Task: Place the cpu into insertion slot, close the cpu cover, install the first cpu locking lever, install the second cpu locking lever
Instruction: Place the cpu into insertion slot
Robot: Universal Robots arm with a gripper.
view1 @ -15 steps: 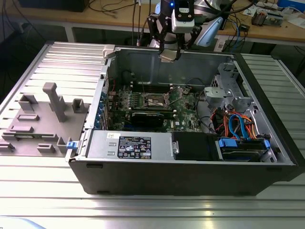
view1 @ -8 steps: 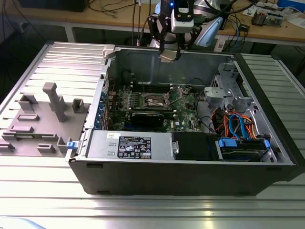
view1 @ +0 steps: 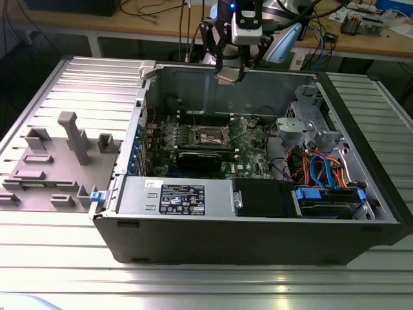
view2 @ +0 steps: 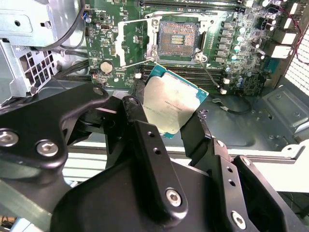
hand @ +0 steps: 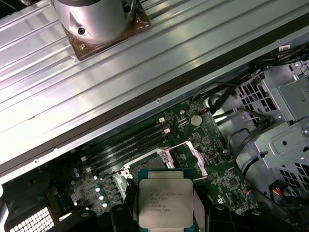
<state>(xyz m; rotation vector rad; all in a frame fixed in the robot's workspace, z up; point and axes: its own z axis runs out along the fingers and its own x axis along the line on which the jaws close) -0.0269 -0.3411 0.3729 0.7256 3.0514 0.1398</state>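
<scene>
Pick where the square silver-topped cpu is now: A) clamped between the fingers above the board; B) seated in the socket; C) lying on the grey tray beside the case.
A: the square silver-topped cpu sits between the black fingers, and the dark square insertion slot is empty.

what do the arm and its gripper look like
The gripper is matt black, with jointed link-bar fingers studded with silver screw heads. In the exterior view a white-and-grey block sits above it under a blue light, and the arm is silver with pale blue.
</scene>
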